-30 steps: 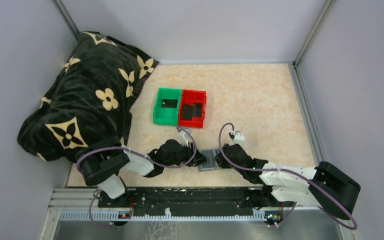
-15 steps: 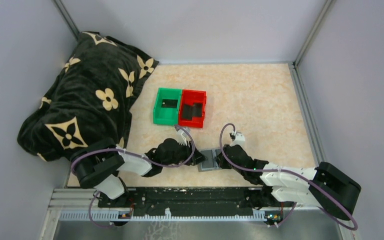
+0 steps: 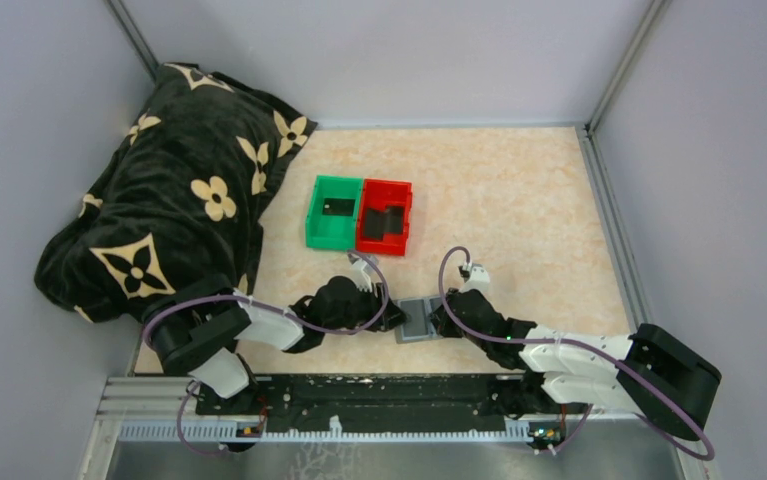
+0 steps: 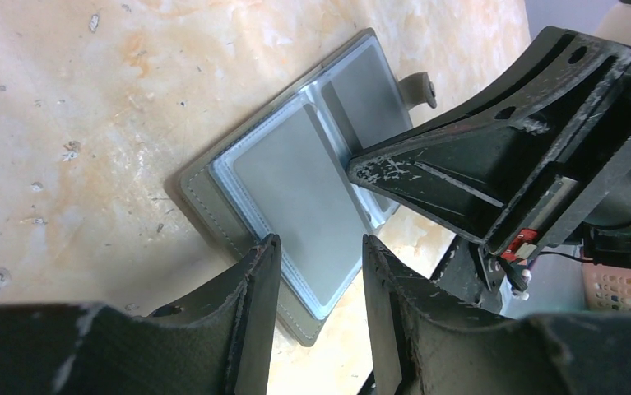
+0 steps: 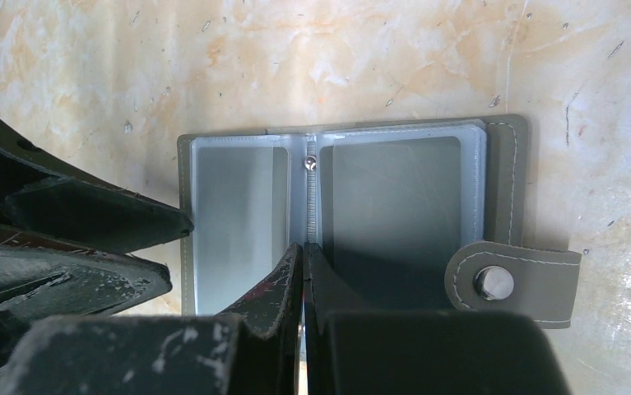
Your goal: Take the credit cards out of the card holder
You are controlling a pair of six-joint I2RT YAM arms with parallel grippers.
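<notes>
No writing, brand, number or sign can be read. The card holder (image 5: 394,197), lying open at the tips of the right gripper (image 5: 303,251), shows plain grey panels and an unmarked snap (image 5: 493,282).

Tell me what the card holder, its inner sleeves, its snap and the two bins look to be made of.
Card holder: matte grey leather or imitation, judging by the stitched edges. Inner sleeves: clear glossy plastic; they catch the light. Snap: shiny metal stud. Green bin and red bin: probably rigid plastic, uniformly coloured; too small to be sure.
</notes>
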